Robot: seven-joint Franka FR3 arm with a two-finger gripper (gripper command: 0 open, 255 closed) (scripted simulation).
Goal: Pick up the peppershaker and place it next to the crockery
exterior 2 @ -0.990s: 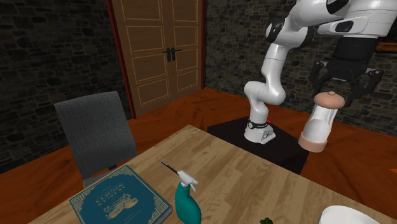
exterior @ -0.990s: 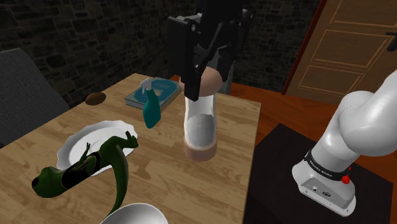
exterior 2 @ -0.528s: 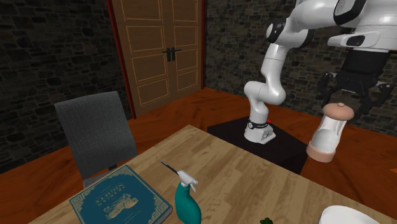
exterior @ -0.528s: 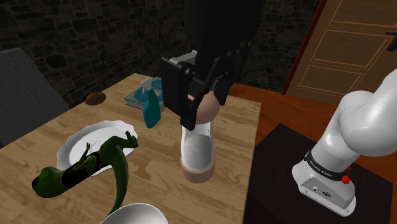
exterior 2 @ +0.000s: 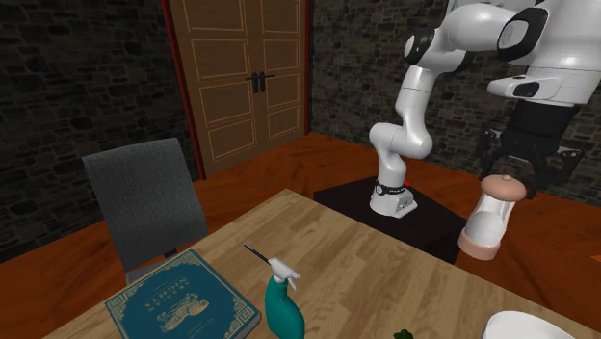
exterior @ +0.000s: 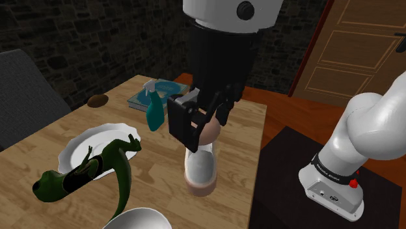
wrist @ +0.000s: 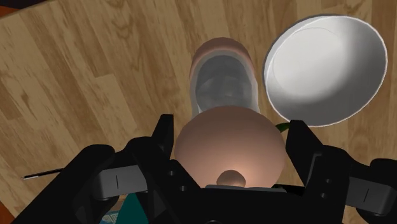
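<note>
The peppershaker (exterior: 200, 162) is tall, with a clear middle and a pinkish-tan domed top and base. My gripper (exterior: 203, 123) is shut on its domed top and carries it upright, low over the wooden table (exterior: 241, 130). In the second exterior view the gripper (exterior 2: 510, 178) holds the shaker (exterior 2: 486, 226) at the right. In the wrist view the fingers (wrist: 162, 135) clasp the dome of the shaker (wrist: 224, 83), and a white bowl (wrist: 327, 70) lies close beside its base. That bowl's rim (exterior: 136, 218) also peeks in at the shoulder view's lower edge.
A white plate (exterior: 78, 148) holds a green lizard toy (exterior: 97, 166). A teal spray bottle (exterior: 155, 110), a blue book (exterior: 162, 94) and a small brown object (exterior: 97, 100) sit farther back. A grey chair (exterior 2: 149, 202) stands at the table. The stand (exterior: 325, 188) is beside the table edge.
The gripper has carried the shaker downward and nearer the bowl, toward the shoulder view's lower edge and the second exterior view's right. Nothing else moved.
</note>
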